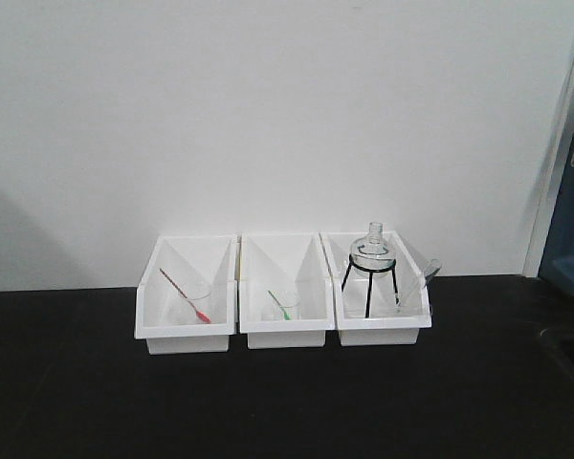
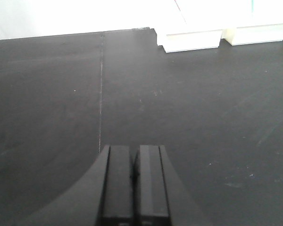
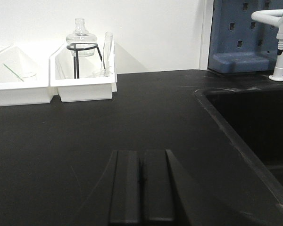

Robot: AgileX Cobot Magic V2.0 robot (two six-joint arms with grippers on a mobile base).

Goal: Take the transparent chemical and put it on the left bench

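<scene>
2 grippers, left [image 2: 134, 162] and right [image 3: 141, 167], jaws closed, empty; transparent chemical [image 3: 101, 73] well ahead in right bin [image 3: 85, 89].

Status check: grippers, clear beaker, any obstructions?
Left gripper, right gripper shut, empty, over bench. Transparent chemical in right bin. Tripod stand with flask on it.

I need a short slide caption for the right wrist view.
Shut right gripper above black bench, facing white bins holding glassware.

The transparent chemical [image 1: 399, 298], a small clear beaker holding a pale stick, sits upright in the rightmost bin [image 1: 383, 328].
</scene>
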